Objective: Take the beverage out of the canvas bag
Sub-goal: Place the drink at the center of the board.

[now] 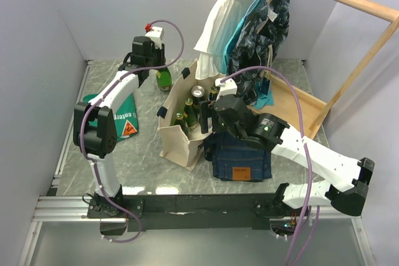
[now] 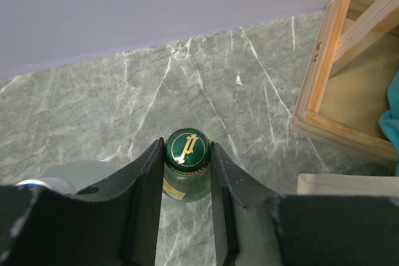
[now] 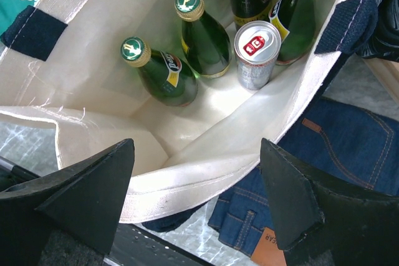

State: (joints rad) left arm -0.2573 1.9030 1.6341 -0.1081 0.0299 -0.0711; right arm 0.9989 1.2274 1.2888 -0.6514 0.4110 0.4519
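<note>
The cream canvas bag [image 1: 177, 144] stands open mid-table with navy strap handles. Inside it, the right wrist view shows three green bottles, one of them [image 3: 161, 74] leaning, and two cans, one with a red tab [image 3: 255, 54]. My right gripper [image 3: 196, 147] is open just above the bag's near rim [image 3: 206, 175], holding nothing. Left of the bag, by its back end, another green bottle [image 1: 163, 79] stands upright over the marble. My left gripper [image 2: 187, 144] is shut on its neck just under the green cap [image 2: 187, 149]. Whether its base touches the table I cannot tell.
Folded blue jeans [image 1: 240, 157] lie against the bag's right side. A green printed cloth [image 1: 124, 116] lies at the left. A wooden rack [image 1: 349, 4] with hanging clothes [image 1: 255, 23] fills the back right, and its base frame [image 2: 324, 91] is across the bag from the held bottle. Walls close in on the left and at the back.
</note>
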